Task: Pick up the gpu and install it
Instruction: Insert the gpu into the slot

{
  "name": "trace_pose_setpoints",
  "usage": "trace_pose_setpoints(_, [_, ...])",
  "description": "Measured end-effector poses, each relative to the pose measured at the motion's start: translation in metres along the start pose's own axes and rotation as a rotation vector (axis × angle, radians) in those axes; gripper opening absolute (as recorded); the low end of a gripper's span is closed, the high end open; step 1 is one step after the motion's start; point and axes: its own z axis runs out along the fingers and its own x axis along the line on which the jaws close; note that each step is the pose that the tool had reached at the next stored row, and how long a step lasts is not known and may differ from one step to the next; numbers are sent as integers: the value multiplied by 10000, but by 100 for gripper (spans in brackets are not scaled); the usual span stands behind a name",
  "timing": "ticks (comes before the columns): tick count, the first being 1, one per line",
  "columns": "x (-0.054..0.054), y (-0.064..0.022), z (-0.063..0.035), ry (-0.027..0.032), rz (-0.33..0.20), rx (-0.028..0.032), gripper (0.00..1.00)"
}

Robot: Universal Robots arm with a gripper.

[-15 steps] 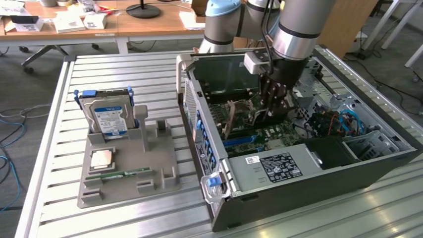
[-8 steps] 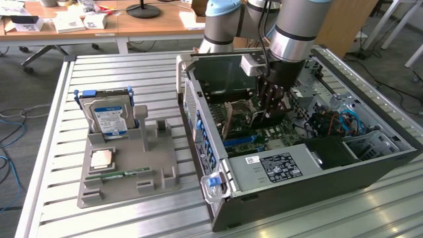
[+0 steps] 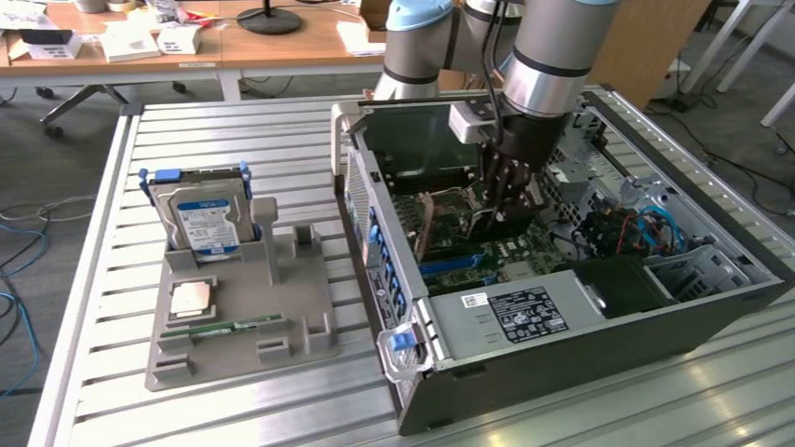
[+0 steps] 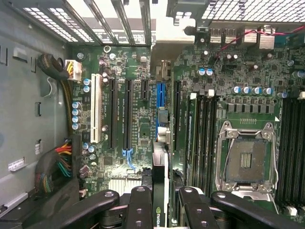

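Grey slatted metal table (image 3: 211, 130) carries an open black computer case (image 3: 597, 363). Inside, the black gripper (image 4: 162, 202) pinches the thin dark gpu card (image 4: 160, 167) above the green board (image 4: 143, 133). If the card tilts, it could miss its slot and bump things.

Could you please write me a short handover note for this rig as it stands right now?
Gripper: shut on the gpu, which it holds edge-on.
Where: the arm reaches down into the open computer case. The card hangs over the motherboard, roughly in line with the blue slot.
Done: gpu picked up and inside the case.
Left: seating; the card does not look pushed into a slot yet.
Also: the hard drive stands in the grey holder outside the case.
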Motion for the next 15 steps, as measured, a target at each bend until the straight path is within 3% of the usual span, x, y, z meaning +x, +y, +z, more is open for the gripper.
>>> trace_pose_setpoints(15, [-1,57,0,-1,2,22,26])
